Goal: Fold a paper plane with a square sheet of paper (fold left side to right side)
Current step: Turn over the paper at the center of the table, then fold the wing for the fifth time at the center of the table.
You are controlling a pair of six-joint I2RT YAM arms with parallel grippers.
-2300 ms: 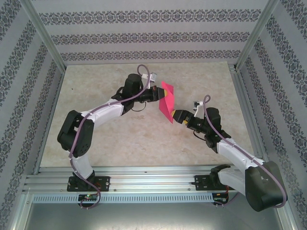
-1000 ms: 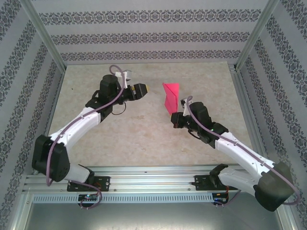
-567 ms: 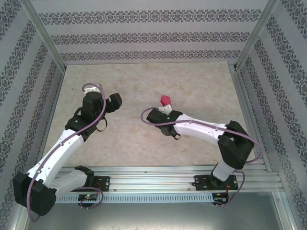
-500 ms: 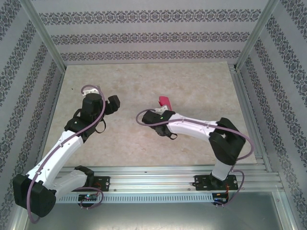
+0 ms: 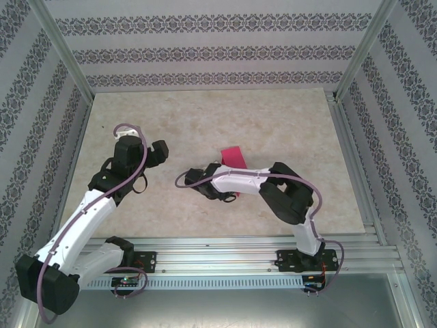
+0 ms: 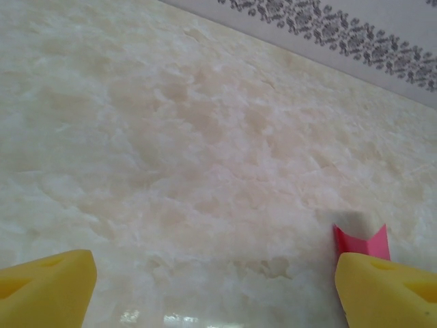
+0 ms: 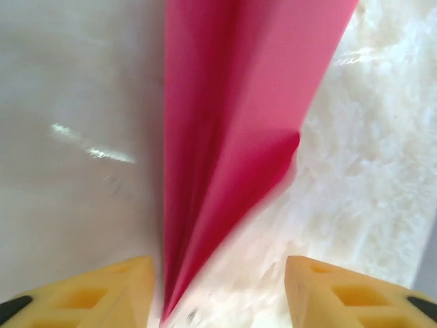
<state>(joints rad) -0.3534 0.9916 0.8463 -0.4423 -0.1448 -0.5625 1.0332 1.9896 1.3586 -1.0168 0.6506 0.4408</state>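
creased bright pink paper plane [image 7: 225, 137] rests on the beige marbled tabletop [image 5: 205, 116], pointy end between the right gripper's [image 7: 218, 266] spread jaws, I'd guess to let it go, while the left gripper [image 6: 213, 265] hangs wide open well clear

Bright even light; wrist views soft, glare.

White arms [image 5: 80, 220], purple cables [image 5: 123, 127], yellow-fingered hands [image 6: 215, 283]

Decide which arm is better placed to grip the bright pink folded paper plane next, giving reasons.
Right. The open right gripper straddles the tip of the bright pink paper plane; the open left gripper is well apart.
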